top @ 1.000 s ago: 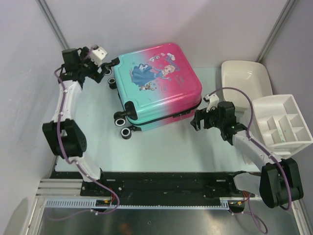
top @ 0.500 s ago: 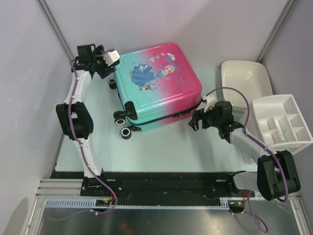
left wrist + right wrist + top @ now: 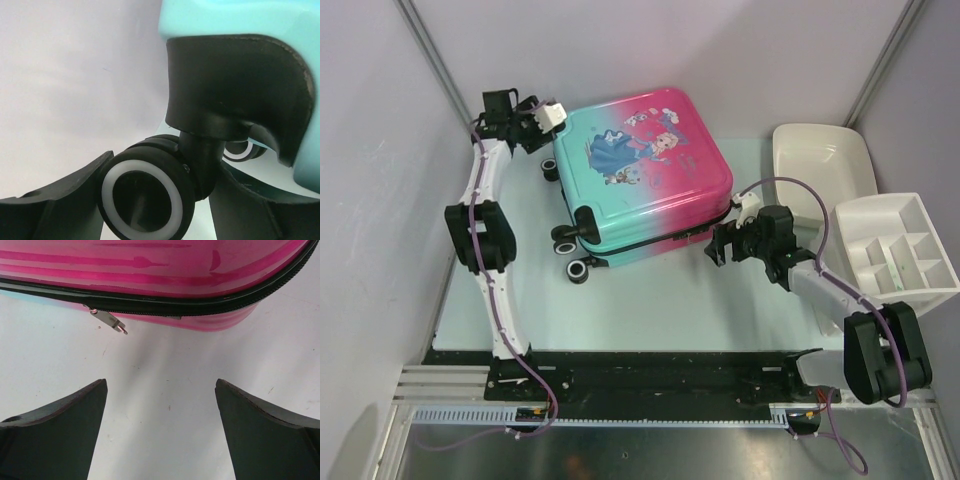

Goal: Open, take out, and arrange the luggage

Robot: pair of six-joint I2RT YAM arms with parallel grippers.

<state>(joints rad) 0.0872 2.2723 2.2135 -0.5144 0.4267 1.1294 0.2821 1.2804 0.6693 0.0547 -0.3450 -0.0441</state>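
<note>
We see the luggage (image 3: 645, 170) lying flat on the table (image 3: 650, 300), printed side up, pink toward the far right and teal toward the near left. It sits left of the middle, with its small wheels along the left side. The left fingers (image 3: 55, 200) are at its far-left corner, one on each side of a black wheel (image 3: 145, 192) with a white ring. The wheel lies between them and one finger looks right against its tread, but we cannot tell whether they actually clamp it. The right fingers (image 3: 55, 430) stand wide apart with nothing between them, low over the table and just beside the shell's pink near-right edge. Ahead of them runs the black zipper (image 3: 200, 304) – closed along the stretch we can see – with a small metal pull (image 3: 107, 320) hanging from it, left of the gap. Beyond the right arm, well apart from the luggage, stand a white tub (image 3: 820, 160) and a white compartment organiser (image 3: 895, 250), the organiser nearer to us.
</note>
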